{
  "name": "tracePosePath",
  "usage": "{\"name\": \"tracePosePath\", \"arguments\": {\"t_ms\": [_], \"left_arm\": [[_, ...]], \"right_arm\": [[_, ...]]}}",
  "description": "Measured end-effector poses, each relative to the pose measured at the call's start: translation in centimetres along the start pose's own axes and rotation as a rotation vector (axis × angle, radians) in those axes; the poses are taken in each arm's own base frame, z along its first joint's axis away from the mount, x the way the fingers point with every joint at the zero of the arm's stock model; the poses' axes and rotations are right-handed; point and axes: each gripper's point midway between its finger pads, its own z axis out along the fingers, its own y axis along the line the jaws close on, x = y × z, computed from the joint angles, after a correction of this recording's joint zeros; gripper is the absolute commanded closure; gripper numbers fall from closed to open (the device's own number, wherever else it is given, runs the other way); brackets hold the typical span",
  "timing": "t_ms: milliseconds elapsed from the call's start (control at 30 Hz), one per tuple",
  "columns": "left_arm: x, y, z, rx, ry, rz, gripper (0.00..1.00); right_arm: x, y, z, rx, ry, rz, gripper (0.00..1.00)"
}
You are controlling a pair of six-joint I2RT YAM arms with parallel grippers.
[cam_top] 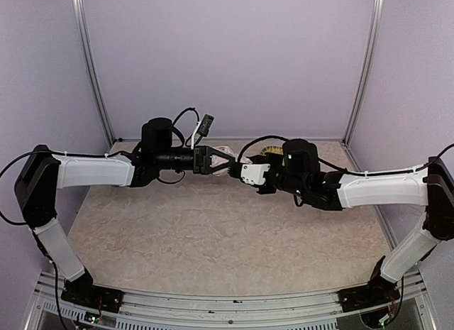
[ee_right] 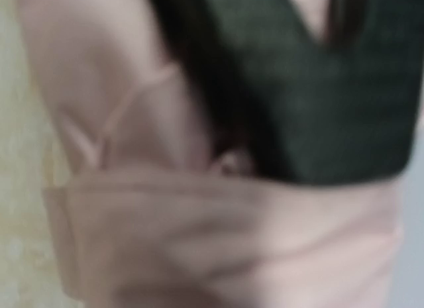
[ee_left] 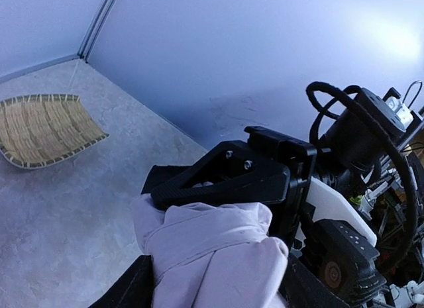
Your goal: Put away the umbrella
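Note:
The umbrella [ee_left: 212, 255] is a folded bundle of pale pink fabric, held in the air between my two arms near the back wall. My left gripper [ee_left: 142, 248] is opening around it, with one black finger [ee_left: 225, 182] above the bundle and the other below. In the top view the left gripper [cam_top: 228, 163] meets the right gripper [cam_top: 243, 172] at the umbrella [cam_top: 227, 152]. The right wrist view is blurred and filled with the pink fabric [ee_right: 199, 235], very close. Its own fingers do not show. The shaft and handle are hidden.
A woven bamboo tray [ee_left: 43, 126] lies on the table by the back wall and shows partly behind the right arm [cam_top: 272, 151]. The right arm's body and cables [ee_left: 358, 189] are close beside the left gripper. Wall panels enclose the table on three sides.

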Motion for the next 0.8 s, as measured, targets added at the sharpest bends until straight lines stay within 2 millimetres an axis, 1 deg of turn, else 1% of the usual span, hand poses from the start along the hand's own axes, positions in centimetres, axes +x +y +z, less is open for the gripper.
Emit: {"name": "tracePosePath", "arguments": {"t_ms": [133,200,267,367,433,500,600,667,733,800], "left_arm": [[-1.7,-2.3,-0.8,0.020,-0.022,0.121,0.35],[-2.6,-3.6,-1.5,0.026,-0.040,0.201,0.34],[-3.1,-4.9,-2.7,0.025,-0.067,0.312,0.29],[-2.7,-6.7,-5.0,0.009,-0.120,0.485,0.24],[-1.6,-8.0,-6.2,0.003,-0.163,0.609,0.26],[-0.6,-8.8,-6.2,0.001,-0.187,0.676,0.32],[0.1,-9.3,-5.2,-0.010,-0.209,0.732,0.43],[-0.1,-9.6,-4.7,-0.018,-0.239,0.755,0.45],[-0.3,-9.9,-4.3,-0.018,-0.259,0.767,0.45],[-0.3,-10.2,-4.0,-0.017,-0.272,0.772,0.48]], "right_arm": [[-1.2,-1.2,-1.2,0.009,-0.058,0.054,1.00],[-1.6,-1.6,-1.7,-0.001,-0.088,0.097,1.00],[-1.6,-2.0,-2.1,-0.016,-0.105,0.135,1.00],[-2.5,-2.1,-3.0,-0.074,-0.159,0.202,1.00],[-3.4,-2.2,-3.5,-0.119,-0.200,0.246,1.00],[-4.6,-2.6,-4.0,-0.159,-0.246,0.292,1.00],[-6.6,-3.5,-4.9,-0.204,-0.322,0.357,1.00],[-8.0,-4.1,-5.7,-0.230,-0.379,0.404,1.00],[-9.0,-4.5,-6.3,-0.251,-0.419,0.442,1.00],[-9.7,-4.8,-6.8,-0.270,-0.451,0.476,1.00]]}}
